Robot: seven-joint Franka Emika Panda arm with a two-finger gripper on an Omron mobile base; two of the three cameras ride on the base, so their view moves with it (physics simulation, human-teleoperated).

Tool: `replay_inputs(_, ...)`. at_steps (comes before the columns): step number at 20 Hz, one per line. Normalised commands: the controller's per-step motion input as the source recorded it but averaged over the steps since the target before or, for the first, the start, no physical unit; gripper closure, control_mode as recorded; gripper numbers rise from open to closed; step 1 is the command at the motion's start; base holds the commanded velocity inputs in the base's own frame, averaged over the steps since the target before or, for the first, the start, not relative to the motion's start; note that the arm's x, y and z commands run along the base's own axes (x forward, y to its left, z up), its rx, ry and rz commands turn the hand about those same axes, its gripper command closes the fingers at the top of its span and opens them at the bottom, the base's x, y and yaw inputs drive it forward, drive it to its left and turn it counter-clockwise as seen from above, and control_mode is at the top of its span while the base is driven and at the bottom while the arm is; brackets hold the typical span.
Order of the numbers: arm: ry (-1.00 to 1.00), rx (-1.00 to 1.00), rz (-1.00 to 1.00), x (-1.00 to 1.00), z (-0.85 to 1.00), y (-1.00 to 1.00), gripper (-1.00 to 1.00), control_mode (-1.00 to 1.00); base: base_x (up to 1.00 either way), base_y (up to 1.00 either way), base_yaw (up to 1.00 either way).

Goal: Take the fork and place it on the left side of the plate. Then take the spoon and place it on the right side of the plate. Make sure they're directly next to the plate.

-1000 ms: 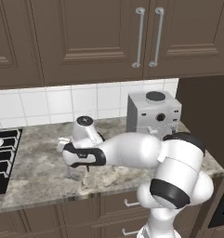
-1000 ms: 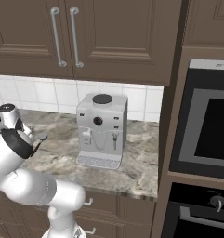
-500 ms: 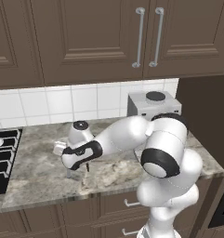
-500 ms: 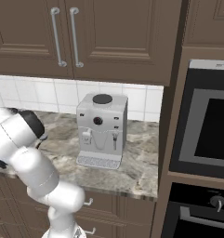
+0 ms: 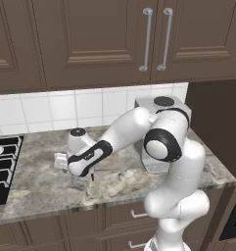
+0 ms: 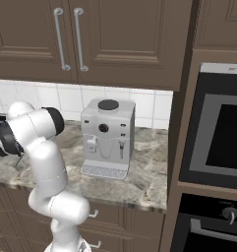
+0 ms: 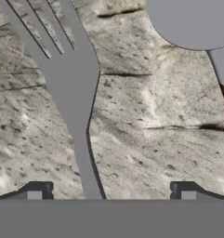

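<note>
Close over the granite tabletop (image 5: 36,188), between the stove grate (image 5: 2,166) at its left end and the coffee machine (image 5: 161,135) at its right, the white arm (image 5: 139,130) reaches down and leftward, and the gripper (image 5: 81,182) hangs low above the stone with its jaws spread wide apart and nothing between them. Seen from the hand view, the fork (image 7: 69,88) lies flat on the tabletop straight below the gripper (image 7: 111,191): its tines point toward the top left of that view and its slim handle runs down between the two dark fingertips (image 7: 36,190), nearer the left one, without either tip touching it. Beside the fork, apart from it, lies the spoon (image 7: 197,23), its round grey bowl at the upper right of the hand view and its neck turning dark brown toward the right edge. From the right base view the arm (image 6: 39,147) bends away to the left edge of the tabletop (image 6: 144,172), past the coffee machine (image 6: 107,138).
</note>
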Motion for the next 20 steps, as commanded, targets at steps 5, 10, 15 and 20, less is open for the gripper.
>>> replay_inputs(5,-0.04,-0.17,0.03,0.15,-0.29,0.03,-1.0,-1.0,0.0,0.0,0.0)
replay_inputs(10,-0.15,-0.03,0.02,0.24,-0.09,0.06,-1.0,-1.0,0.0,0.0,0.0)
replay_inputs(15,-0.13,0.02,0.03,0.09,-0.25,-0.11,-1.0,-1.0,0.0,0.0,0.0)
replay_inputs(20,-0.13,0.2,0.08,-0.12,-0.52,-0.39,1.0,-1.0,0.0,0.0,0.0)
